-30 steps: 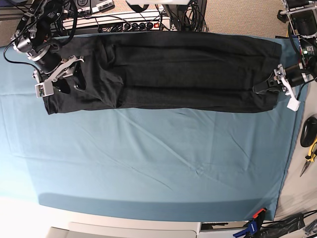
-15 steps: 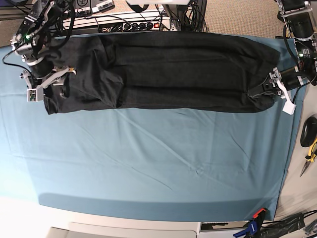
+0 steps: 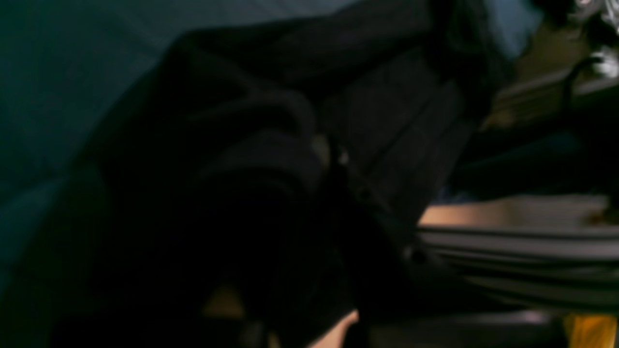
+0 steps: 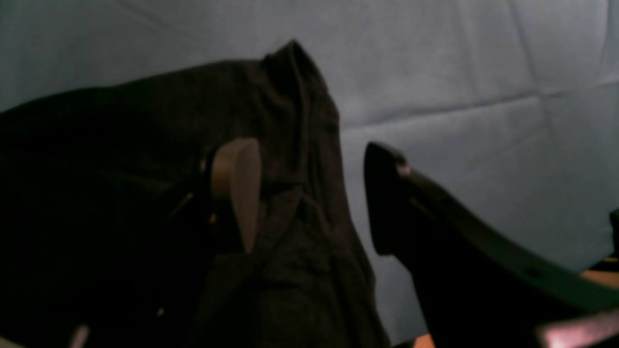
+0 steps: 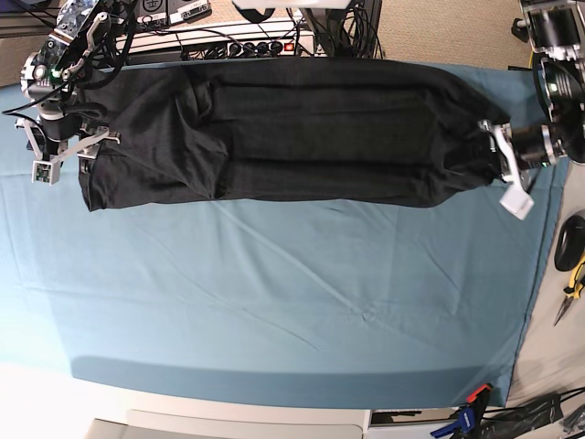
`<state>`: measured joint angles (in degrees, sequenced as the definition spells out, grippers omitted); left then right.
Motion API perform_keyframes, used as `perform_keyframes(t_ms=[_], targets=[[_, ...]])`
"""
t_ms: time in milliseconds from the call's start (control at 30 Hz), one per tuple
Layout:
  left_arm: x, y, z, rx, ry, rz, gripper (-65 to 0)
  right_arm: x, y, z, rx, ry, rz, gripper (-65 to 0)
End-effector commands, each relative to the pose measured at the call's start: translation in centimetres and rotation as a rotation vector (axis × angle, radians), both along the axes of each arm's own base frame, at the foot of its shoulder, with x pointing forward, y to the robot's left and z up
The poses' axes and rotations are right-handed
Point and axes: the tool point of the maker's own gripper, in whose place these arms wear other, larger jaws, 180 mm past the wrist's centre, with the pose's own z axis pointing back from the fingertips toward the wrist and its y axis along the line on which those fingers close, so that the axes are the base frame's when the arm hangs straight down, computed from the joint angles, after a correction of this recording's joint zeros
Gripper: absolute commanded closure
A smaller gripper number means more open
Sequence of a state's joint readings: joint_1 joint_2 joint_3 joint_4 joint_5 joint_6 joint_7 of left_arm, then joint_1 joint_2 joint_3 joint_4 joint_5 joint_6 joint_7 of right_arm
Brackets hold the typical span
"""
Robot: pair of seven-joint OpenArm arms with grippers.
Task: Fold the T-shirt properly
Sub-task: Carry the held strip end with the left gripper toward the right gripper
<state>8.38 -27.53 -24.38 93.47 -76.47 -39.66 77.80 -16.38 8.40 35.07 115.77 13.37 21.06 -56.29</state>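
The black T-shirt (image 5: 302, 137) lies as a long folded strip across the far side of the teal table cover (image 5: 274, 293). My left gripper (image 5: 489, 151) is at the strip's right end, shut on bunched black cloth. The left wrist view is dark and blurred, showing gathered T-shirt (image 3: 261, 159) at the left gripper (image 3: 333, 159). My right gripper (image 5: 73, 151) hovers at the strip's left end. In the right wrist view the right gripper (image 4: 312, 198) is open, one fingertip (image 4: 237, 188) over the T-shirt (image 4: 145, 145) and the other over bare cover, holding nothing.
A power strip (image 5: 247, 44) and cables run behind the table's far edge. Hand tools (image 5: 574, 270) lie off the cover at the right. A clamp (image 5: 468, 416) sits at the near right corner.
The left gripper has drawn the shirt's right end inward toward the left. The right gripper has moved left and back, from over the shirt to its left edge, staying open.
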Motion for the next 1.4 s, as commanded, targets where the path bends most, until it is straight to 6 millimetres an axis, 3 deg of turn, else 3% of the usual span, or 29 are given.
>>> perform_keyframes(t_ms=[0,167,400,733,1067,1367], targets=[[0.7,-0.5,1.6,-0.005,-0.075,-0.003,0.0,0.6,-0.4,1.5,-0.030,-0.049,0.006,-34.0],[0.3,-4.3,1.7,-0.026,-0.135,-0.002,0.0,0.6,-0.5,1.5,-0.030,-0.049,0.002,-34.0],[0.3,-13.1,0.7,-0.080,-0.149,-0.145,0.0,0.5,-0.6,1.4,-0.029,-0.046,0.002,-34.0],[2.3,-22.9,2.7,-0.087,-0.258,-0.307,0.0,0.2,-0.6,1.1,-0.027,-0.030,-0.001,-33.9],[2.5,-28.0,4.0,-0.165,-0.261,-0.339,0.0,0.2,-0.6,1.1,-0.028,-0.029,0.000,-34.0],[2.3,-29.5,4.5,-0.208,-0.250,-0.341,0.0,-0.1,-2.2,1.7,-0.095,-0.046,-0.068,-33.9]])
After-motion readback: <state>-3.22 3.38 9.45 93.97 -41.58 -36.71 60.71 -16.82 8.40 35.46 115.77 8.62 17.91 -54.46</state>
